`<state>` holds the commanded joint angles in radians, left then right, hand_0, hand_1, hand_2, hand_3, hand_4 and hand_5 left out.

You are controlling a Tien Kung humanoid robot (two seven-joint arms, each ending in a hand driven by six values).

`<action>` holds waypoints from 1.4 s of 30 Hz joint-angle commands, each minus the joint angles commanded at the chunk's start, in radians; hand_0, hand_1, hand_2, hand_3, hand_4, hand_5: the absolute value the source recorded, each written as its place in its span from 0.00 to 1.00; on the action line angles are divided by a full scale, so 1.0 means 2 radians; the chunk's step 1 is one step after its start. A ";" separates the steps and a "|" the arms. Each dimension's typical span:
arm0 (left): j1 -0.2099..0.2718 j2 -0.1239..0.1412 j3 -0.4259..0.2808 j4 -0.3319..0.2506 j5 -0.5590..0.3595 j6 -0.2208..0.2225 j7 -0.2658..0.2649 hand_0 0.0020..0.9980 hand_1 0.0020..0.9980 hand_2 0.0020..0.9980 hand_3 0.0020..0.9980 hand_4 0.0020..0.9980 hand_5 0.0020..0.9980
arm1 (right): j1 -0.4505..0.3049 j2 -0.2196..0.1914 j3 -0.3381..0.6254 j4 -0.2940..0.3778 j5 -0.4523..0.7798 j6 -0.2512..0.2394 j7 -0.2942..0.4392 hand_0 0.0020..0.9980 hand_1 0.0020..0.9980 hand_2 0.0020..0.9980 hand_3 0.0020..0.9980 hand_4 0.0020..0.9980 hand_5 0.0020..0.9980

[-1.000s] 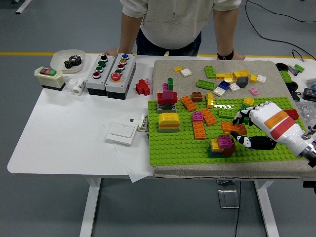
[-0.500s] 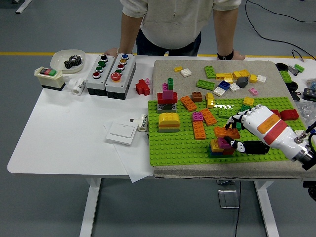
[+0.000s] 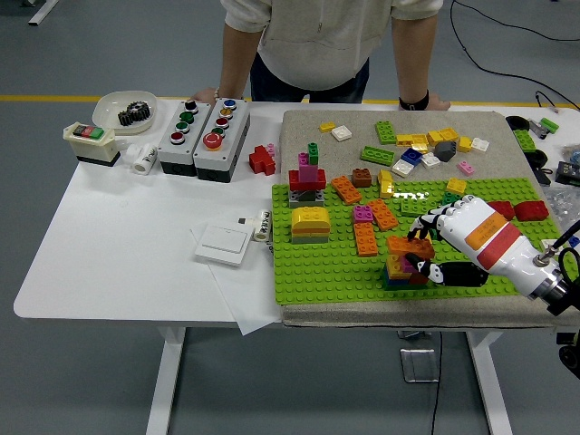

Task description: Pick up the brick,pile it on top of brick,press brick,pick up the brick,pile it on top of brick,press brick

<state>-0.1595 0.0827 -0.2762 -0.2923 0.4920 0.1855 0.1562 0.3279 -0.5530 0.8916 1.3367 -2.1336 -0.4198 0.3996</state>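
**Orange brick brought onto the stack**

Now an orange brick (image 3: 410, 245) is held in the right hand (image 3: 433, 246), pinched by its right end between curled fingers (image 3: 426, 224) above and the thumb below. It sits on, or just over, the small stack (image 3: 401, 268) near the front of the green baseplate (image 3: 317, 267); whether its studs are seated cannot be told. The left hand is not in view.

The brick is judged light, rigid and smooth-sided, so little grip force should be needed, but it may twist if held at one end only. A hold across the long sides, clear of the studs, would be steadier. Pressing is best done flat on top, over the stack, so that the stack is not tipped or shifted.

Compared with one second ago, the hand has been moved left and slightly nearer. The brick, then held right of the stack and apart from it, has been carried over the stack, and the magenta top seen then is now only partly in view. The loose bricks (image 3: 421, 149) on the far mat appear unchanged, and a person (image 3: 308, 36) has stayed at the far side with hands on the table (image 3: 109, 245) edge.
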 joint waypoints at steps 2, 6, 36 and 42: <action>0.000 0.000 0.000 0.000 0.000 0.000 0.000 0.84 0.81 0.80 0.59 0.68 0.68 | 0.000 0.000 0.000 -0.001 -0.001 0.000 0.000 0.18 0.34 0.45 0.51 0.60 0.34; 0.000 0.000 0.000 0.000 0.000 0.000 0.000 0.84 0.81 0.81 0.59 0.68 0.68 | 0.000 0.001 0.001 -0.005 -0.003 -0.001 0.001 0.18 0.34 0.45 0.51 0.60 0.34; 0.003 -0.001 -0.003 0.000 0.008 -0.001 0.005 0.84 0.81 0.81 0.59 0.68 0.68 | -0.009 0.003 0.000 -0.012 -0.015 -0.006 0.004 0.19 0.34 0.45 0.52 0.61 0.33; 0.004 -0.001 -0.004 0.000 0.009 -0.001 0.005 0.84 0.81 0.81 0.59 0.68 0.68 | -0.010 0.004 0.000 -0.014 -0.017 -0.011 0.006 0.20 0.34 0.46 0.53 0.61 0.33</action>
<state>-0.1510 0.0816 -0.2846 -0.2919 0.5101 0.1828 0.1671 0.3075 -0.5449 0.8912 1.3089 -2.1667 -0.4428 0.4119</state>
